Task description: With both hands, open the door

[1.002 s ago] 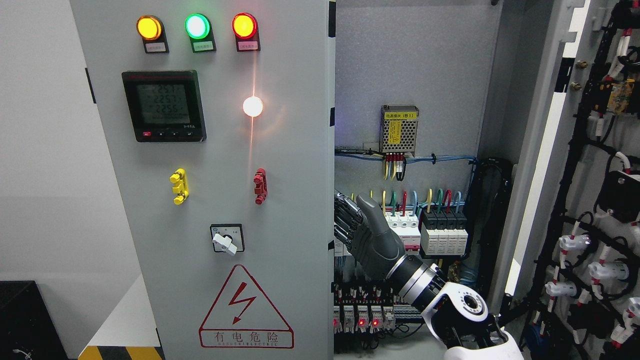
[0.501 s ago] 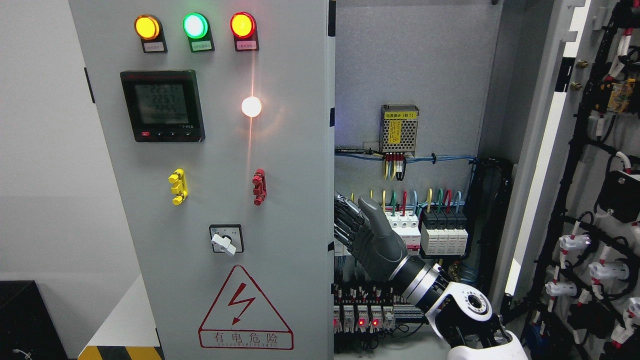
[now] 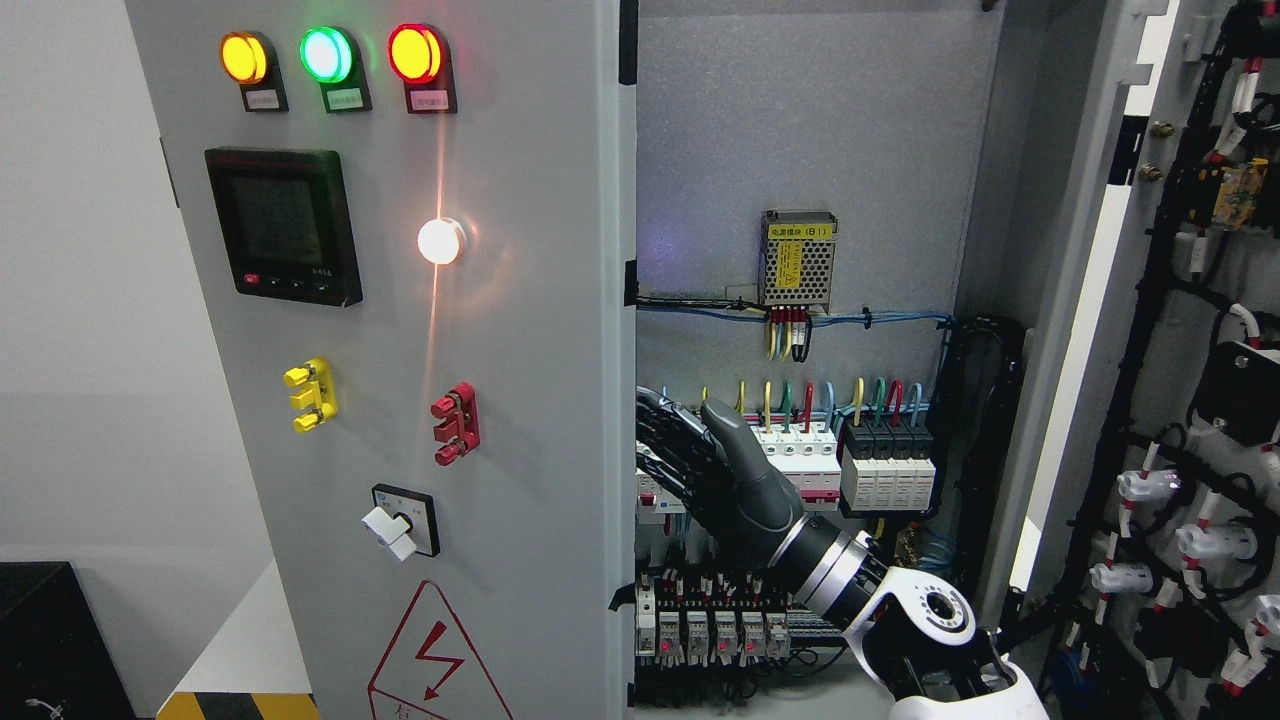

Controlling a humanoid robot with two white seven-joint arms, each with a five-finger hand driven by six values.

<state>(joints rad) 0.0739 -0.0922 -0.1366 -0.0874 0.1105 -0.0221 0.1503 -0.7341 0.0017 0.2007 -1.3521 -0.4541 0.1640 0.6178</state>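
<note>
The grey left cabinet door [image 3: 520, 300] stands partly open, swung out toward the left. It carries three lamps, a meter, yellow and red handles and a rotary switch. My right hand [image 3: 668, 452] reaches in from the lower right. Its dark fingers [image 3: 672, 470] lie extended against the inner side of that door's free edge, thumb up, holding nothing. The right door [image 3: 1110, 300] is wide open at the far right, with wiring on its inner face. My left hand is out of view.
Inside the cabinet are a power supply [image 3: 798, 258], rows of breakers [image 3: 860, 465] and coloured wires close behind my hand. A black box [image 3: 50, 640] sits at the lower left, beside a yellow-black striped edge [image 3: 240, 705].
The left door has swung further open to the left, its free edge shifting left. My right hand has moved left with it, staying at the edge.
</note>
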